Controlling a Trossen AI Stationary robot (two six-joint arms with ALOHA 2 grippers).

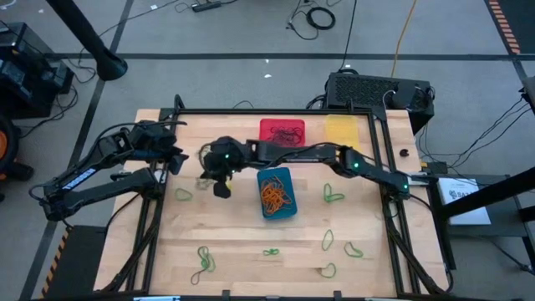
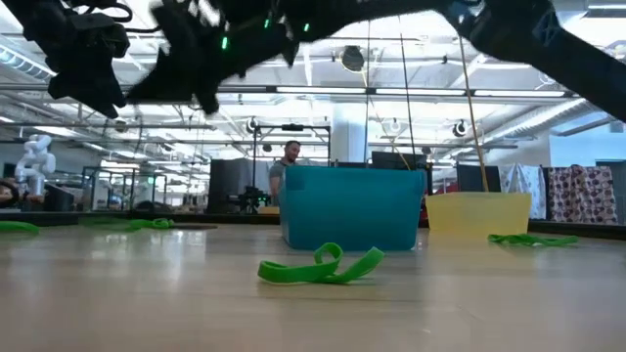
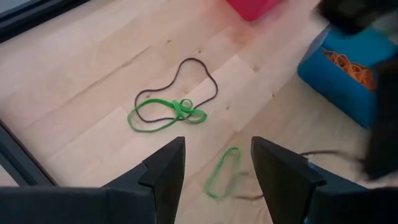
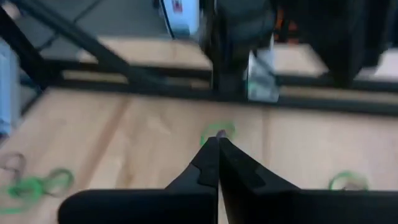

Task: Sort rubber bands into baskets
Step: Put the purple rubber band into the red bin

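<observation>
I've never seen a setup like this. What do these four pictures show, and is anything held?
Two dark robot arms work at a wooden table. One picture looks down from above, one looks level across the tabletop, two come from wrist cameras. A red basket, a yellow basket and a blue basket holding orange rubber bands stand there; green rubber bands lie scattered. The left gripper is open and empty. The right gripper is shut, a green band at its tip; whether it is pinched is unclear.
</observation>
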